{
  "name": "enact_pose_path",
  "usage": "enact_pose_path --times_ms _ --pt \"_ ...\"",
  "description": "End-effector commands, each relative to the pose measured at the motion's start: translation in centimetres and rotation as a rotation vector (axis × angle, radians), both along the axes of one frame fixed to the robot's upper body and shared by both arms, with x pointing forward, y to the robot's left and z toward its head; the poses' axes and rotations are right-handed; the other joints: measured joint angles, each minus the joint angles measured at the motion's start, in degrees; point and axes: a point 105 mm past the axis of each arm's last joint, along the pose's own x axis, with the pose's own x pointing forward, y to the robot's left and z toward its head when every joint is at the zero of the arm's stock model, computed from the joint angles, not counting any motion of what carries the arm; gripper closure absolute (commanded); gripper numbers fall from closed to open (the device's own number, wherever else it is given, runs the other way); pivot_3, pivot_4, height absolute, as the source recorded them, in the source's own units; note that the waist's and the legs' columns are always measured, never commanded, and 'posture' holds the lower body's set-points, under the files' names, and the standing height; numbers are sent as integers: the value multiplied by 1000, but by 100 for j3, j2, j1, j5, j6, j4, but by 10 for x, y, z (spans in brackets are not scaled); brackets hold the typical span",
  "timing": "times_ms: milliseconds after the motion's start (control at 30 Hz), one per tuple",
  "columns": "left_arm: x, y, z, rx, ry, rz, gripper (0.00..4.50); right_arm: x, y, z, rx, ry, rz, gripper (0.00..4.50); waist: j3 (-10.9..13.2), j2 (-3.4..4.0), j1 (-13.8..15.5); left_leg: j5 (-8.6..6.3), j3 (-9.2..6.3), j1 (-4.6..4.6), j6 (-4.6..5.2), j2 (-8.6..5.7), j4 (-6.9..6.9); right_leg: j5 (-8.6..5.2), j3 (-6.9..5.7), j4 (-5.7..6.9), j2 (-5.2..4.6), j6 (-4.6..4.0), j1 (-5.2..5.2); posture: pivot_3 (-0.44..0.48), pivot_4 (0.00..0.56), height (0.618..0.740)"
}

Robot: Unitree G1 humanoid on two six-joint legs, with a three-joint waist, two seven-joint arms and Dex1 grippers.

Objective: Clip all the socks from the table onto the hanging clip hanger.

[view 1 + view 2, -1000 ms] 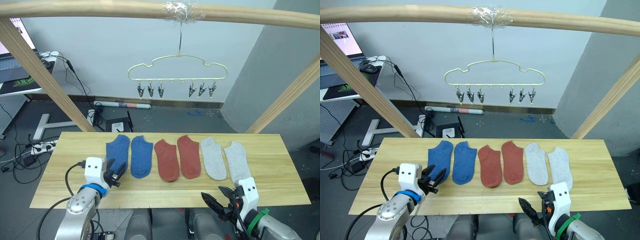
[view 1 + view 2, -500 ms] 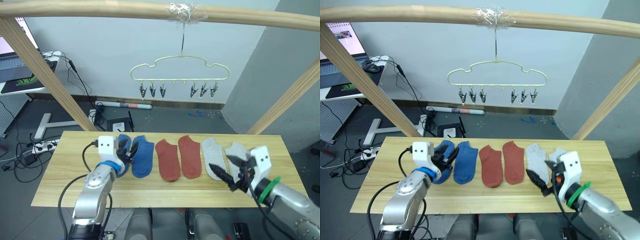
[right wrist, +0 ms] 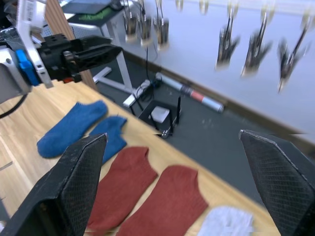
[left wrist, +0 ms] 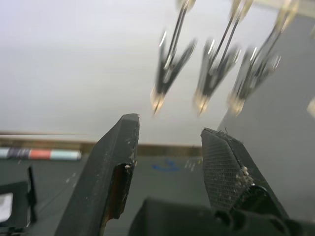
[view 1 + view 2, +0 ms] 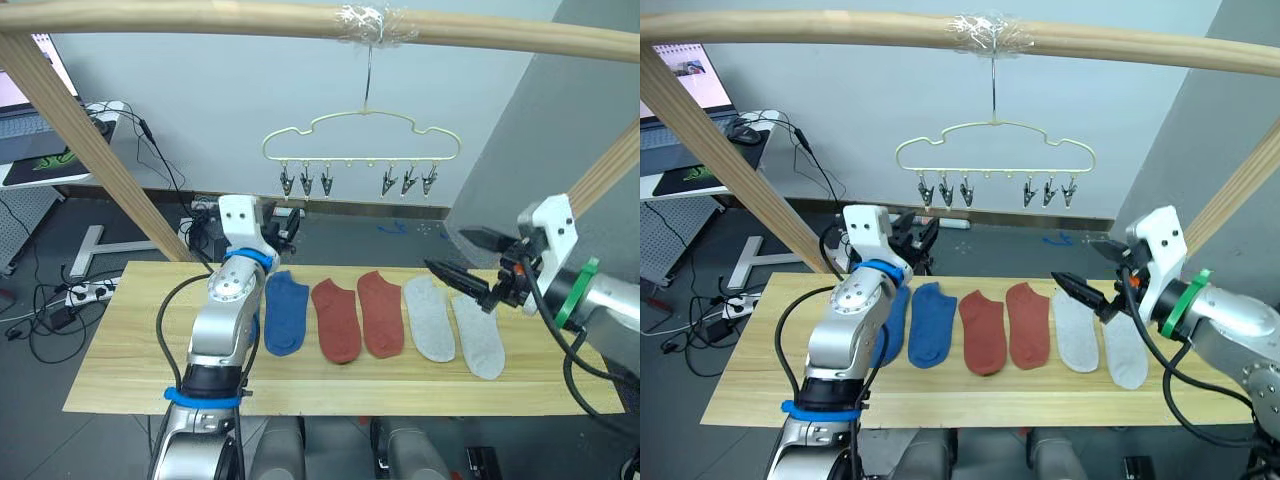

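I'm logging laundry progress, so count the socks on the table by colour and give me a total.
Blue socks: 2
Rust-red socks: 2
Light grey socks: 2
Total: 6, all lying on the table, none on the clip hanger.

The table (image 5: 120, 340) was light yellowish wood with visible grain. On it lay two blue socks (image 5: 284, 312), two rust-red socks (image 5: 357, 315) and two light grey socks (image 5: 450, 322). The clip hanger (image 5: 362, 140) was pale yellow wire with dark metal clips (image 5: 305, 182). The poles (image 5: 200, 18) were pale wood. The left gripper (image 5: 283, 222) and right gripper (image 5: 463, 259) had black fingers on white housings.
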Motion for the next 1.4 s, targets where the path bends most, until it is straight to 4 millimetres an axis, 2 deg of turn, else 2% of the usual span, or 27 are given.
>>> enact_pose_path --times_ms 33,300,867,1400 --pt "3 -1 9 12 -53 22 2221 -3 5 10 -8 -32 32 0 0 0 -4 0 0 0 0 1 -1 0 0 1 1 0 0 59 201 740" --pt "16 -5 18 10 -93 47 2221 -5 11 16 -18 -57 49 0 0 0 -1 0 -2 -4 0 -1 5 3 -2 3 0 2 -1 47 205 740" --pt "40 -14 45 -30 -161 64 2221 -12 12 12 -14 -33 30 0 1 -1 -20 0 -5 -10 0 0 16 3 -4 5 1 3 -1 9 226 740" --pt "42 -13 49 -44 -172 82 2221 -14 10 11 -8 -24 11 0 2 -1 -103 0 -6 -10 0 0 18 3 -4 6 1 5 -1 8 229 740"
